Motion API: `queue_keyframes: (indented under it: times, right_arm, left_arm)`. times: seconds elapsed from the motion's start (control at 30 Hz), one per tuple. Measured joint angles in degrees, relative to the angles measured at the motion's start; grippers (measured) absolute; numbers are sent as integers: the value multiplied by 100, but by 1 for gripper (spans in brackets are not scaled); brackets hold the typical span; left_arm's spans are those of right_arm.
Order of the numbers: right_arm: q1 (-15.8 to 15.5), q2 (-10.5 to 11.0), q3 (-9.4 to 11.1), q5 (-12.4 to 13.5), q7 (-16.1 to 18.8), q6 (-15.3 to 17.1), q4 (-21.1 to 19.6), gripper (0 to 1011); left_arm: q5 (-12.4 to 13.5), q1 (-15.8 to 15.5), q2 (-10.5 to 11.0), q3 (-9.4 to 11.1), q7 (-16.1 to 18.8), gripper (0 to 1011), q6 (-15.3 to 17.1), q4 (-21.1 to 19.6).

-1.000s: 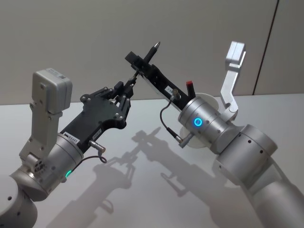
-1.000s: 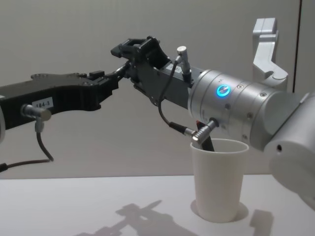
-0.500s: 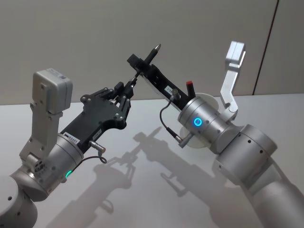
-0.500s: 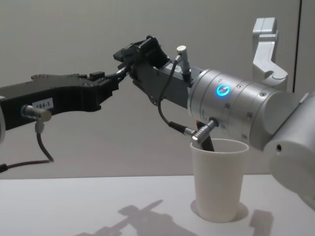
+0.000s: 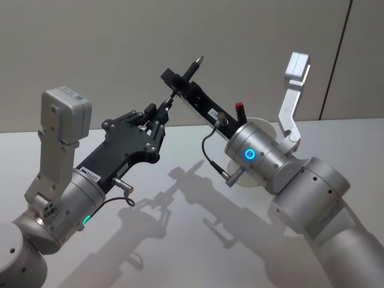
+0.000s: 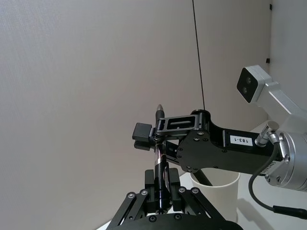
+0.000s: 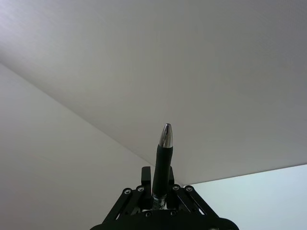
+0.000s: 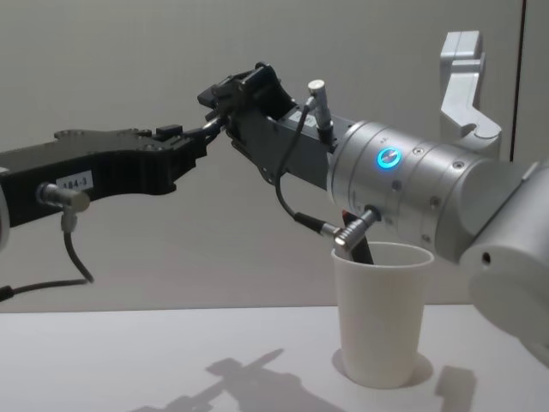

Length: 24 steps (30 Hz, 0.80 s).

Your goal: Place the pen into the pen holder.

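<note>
A dark pen (image 5: pixel 193 65) with a silver tip is held in mid-air, slanting up toward the wall. My right gripper (image 5: pixel 177 81) is shut on its middle; in the right wrist view the pen (image 7: pixel 162 163) sticks out past the fingers. My left gripper (image 5: pixel 165 108) is shut on the pen's lower end, and in the left wrist view the pen (image 6: pixel 159 155) stands between both grippers. The pen holder (image 8: pixel 380 318), a white paper cup, stands on the table below the right arm, well under and to the right of the pen.
A dark marker with a red end (image 5: pixel 240 108) leans inside the cup. The pale table (image 8: pixel 129 360) stretches bare to the left of the cup, with the arms' shadows on it. A grey wall stands close behind.
My right gripper has closed on the pen since a second ago. The left arm and the cup have not moved.
</note>
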Motion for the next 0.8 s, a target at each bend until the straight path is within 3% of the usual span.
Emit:
queue_keyframes:
  times: [0.27,0.57,0.7,0.77,0.8]
  right_arm:
    - [-1,2,1,-7,-17,1,2,137]
    - [-1,0,0,-8,-14,1,2,137]
    - [-1,0,-1,-8,-12,0,1,137]
    - [1,1,-4,-8,-11,-9,0,137]
    - [2,2,-4,-8,-11,-17,-1,137]
  left_arm:
    - [0,-1,0,-3,0,197,-8,-4]
    - [0,0,0,-3,0,491,-9,-4]
    - [0,0,0,-2,0,577,-9,-4]
    - [0,0,0,-1,0,735,-9,-4]
    - [0,0,0,-1,0,747,-9,-4]
